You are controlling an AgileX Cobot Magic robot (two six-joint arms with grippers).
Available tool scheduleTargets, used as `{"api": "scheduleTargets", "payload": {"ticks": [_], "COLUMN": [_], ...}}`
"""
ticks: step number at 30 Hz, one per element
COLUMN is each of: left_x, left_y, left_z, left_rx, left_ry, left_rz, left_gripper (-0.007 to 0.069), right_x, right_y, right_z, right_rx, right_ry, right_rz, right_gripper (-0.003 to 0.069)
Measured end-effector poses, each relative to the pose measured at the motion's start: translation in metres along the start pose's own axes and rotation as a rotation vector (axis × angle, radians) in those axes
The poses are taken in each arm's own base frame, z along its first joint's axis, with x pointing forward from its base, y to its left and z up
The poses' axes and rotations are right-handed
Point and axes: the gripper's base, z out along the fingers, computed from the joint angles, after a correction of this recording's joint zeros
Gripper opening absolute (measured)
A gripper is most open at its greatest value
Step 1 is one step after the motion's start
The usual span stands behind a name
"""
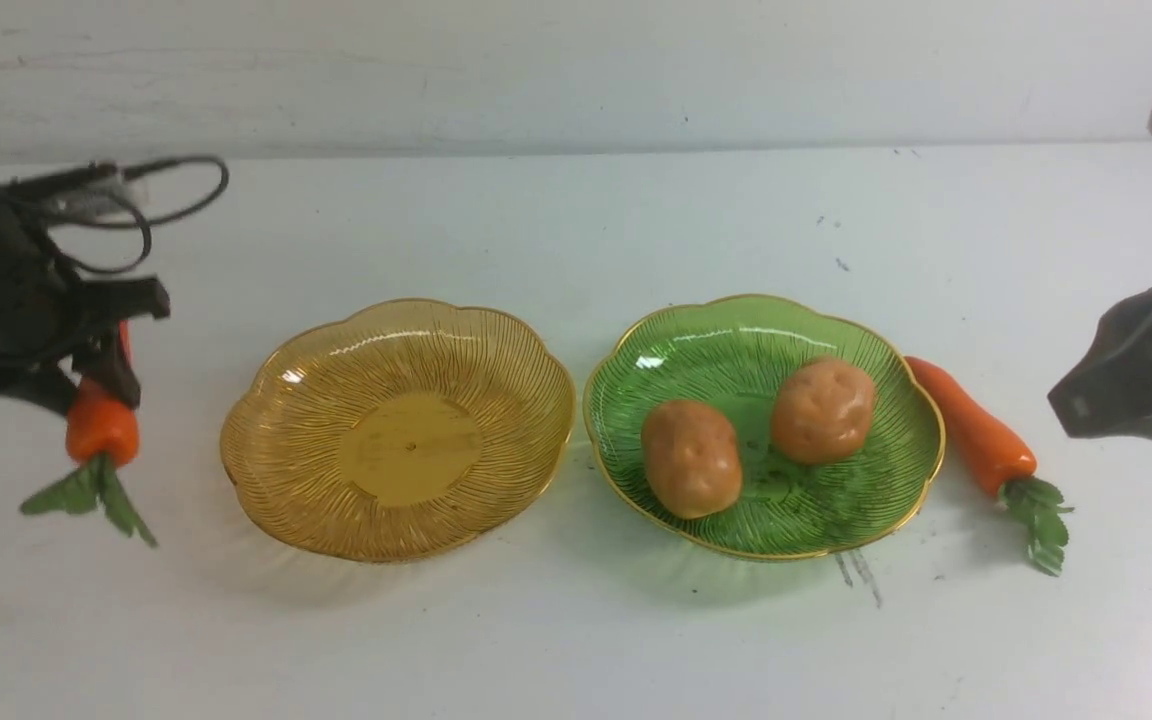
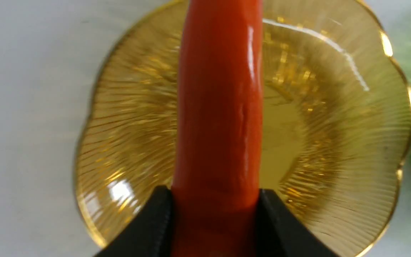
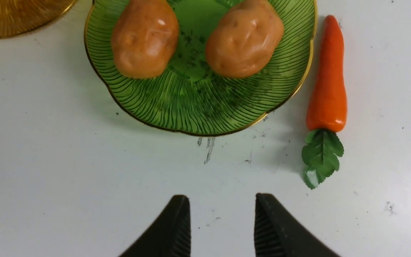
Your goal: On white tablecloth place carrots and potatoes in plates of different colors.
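My left gripper [image 1: 101,365] is shut on a carrot [image 1: 102,425] and holds it in the air left of the amber plate [image 1: 286,400], leaves hanging down. In the left wrist view the carrot [image 2: 219,107] sits between the black fingers [image 2: 155,221], with the amber plate [image 2: 351,142] behind it. Two potatoes [image 1: 691,458] [image 1: 823,409] lie in the green plate [image 1: 866,500]. The second carrot [image 1: 971,428] lies on the white tablecloth [image 1: 576,620] touching the green plate's right rim. My right gripper [image 3: 222,217] is open and empty above the cloth, to the right of the green plate [image 3: 191,114].
A black cable [image 1: 151,205] loops off the left arm. The right arm [image 1: 1146,375] hangs at the right edge of the front view. A pale wall [image 1: 576,70] runs behind the table's far edge. Dark scuff marks [image 1: 861,572] lie before the green plate.
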Motion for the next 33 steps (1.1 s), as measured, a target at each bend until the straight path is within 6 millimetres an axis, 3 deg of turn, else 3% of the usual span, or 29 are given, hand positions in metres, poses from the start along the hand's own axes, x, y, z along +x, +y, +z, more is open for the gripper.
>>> {"api": "scheduleTargets", "payload": {"ticks": [3,7,12,15,19,21,25,27,29,33], "left_x": [0.004,0.01,0.007,0.001,-0.004,-0.006,-0.007,-0.007,-0.006,-0.005], "left_y": [-0.021,-0.029,-0.031,-0.033,-0.037,-0.039,-0.046,-0.049,-0.051,-0.054], "left_z": [0.026,0.053,0.054,0.048,0.038,0.03,0.007,-0.007,-0.015,-0.031], "left_rx": [-0.005,-0.026,-0.029,-0.031,-0.031,-0.027,-0.015,-0.008,-0.006,-0.003], "left_ry": [0.062,0.13,0.126,0.103,0.092,0.1,0.111,0.095,0.084,0.052], "left_rz": [0.083,0.128,0.129,0.134,0.144,0.15,0.162,0.19,0.211,0.238], "left_gripper": [0.0263,0.0362,0.0531,0.0594,0.0599,0.0552,0.0364,0.016,0.0084,0.0008], "right_x": [-0.003,-0.004,0.001,0.004,0.003,0.003,0.003,0.003,0.002,-0.005], "right_y": [-0.012,-0.05,-0.089,-0.109,-0.117,-0.119,-0.122,-0.124,-0.125,-0.127], "right_z": [0.006,0.02,0.038,0.06,0.093,0.11,0.143,0.157,0.168,0.187], "right_rx": [0.041,0.121,0.169,0.176,0.144,0.12,0.079,0.057,0.039,0.028], "right_ry": [-0.002,0.019,0.083,0.148,0.208,0.225,0.249,0.271,0.29,0.312], "right_rz": [0.069,0.19,0.29,0.314,0.318,0.331,0.365,0.387,0.402,0.388], "right_gripper": [0.0244,0.0244,0.0244,0.0262,0.0315,0.0351,0.0432,0.0477,0.0505,0.0538]}}
